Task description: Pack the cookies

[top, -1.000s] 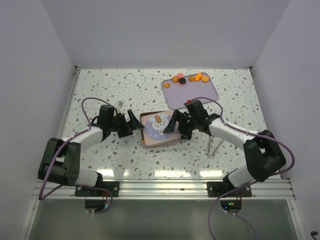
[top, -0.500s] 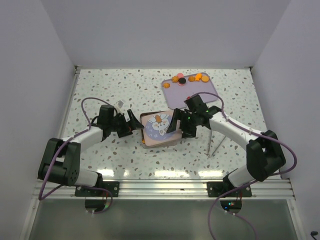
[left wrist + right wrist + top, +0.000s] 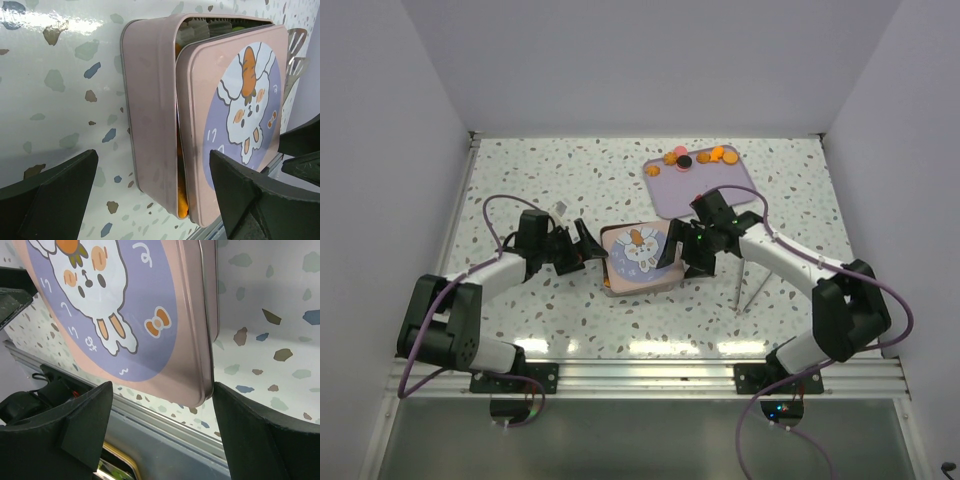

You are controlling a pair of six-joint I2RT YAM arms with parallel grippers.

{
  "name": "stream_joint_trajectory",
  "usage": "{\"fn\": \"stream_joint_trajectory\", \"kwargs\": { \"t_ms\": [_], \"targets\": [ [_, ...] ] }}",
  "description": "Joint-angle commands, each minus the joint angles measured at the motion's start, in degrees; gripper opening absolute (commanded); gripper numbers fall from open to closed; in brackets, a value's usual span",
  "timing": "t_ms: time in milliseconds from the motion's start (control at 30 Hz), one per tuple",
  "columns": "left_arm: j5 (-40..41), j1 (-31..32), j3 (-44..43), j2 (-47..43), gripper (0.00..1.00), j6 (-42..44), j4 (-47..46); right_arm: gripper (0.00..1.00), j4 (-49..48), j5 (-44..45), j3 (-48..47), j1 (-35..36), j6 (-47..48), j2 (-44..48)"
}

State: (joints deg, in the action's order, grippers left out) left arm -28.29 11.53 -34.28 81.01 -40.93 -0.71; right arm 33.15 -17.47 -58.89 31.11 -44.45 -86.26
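Observation:
A pink square tin (image 3: 610, 284) sits mid-table. Its rabbit-printed lid (image 3: 638, 252) lies on top, slightly askew. In the left wrist view, orange cookies (image 3: 181, 197) show in the gap between the tin's side wall (image 3: 150, 100) and the lid (image 3: 235, 115). My left gripper (image 3: 588, 250) is open at the tin's left side, jaws wide apart (image 3: 155, 200). My right gripper (image 3: 678, 254) is open at the lid's right edge. The lid's corner (image 3: 195, 390) lies between its spread jaws (image 3: 165, 432). More cookies (image 3: 700, 157), orange, dark and pink, lie at the back.
The loose cookies rest on a lilac tray (image 3: 710, 188) at the back right. Metal tongs (image 3: 748, 292) lie on the table right of the tin, under the right arm. White walls close in the left, right and back sides.
My right gripper has shifted slightly right and back along the lid's edge, and the lid now lies flatter over the tin. The left arm has not moved.

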Motion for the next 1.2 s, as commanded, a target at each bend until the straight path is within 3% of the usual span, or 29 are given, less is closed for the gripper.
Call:
{"fn": "stream_joint_trajectory", "kwargs": {
  "t_ms": [0, 1167],
  "targets": [
    [0.34, -0.46, -2.02, 0.29, 0.99, 0.41, -2.37, 0.83, -0.19, 0.6, -2.27, -0.17, 1.29, -1.62],
    [0.87, -0.28, -2.63, -0.5, 0.98, -1.61, -3.95, 0.78, 0.16, -3.79, -3.15, 3.43, 2.26, -3.57]
  ]
}}
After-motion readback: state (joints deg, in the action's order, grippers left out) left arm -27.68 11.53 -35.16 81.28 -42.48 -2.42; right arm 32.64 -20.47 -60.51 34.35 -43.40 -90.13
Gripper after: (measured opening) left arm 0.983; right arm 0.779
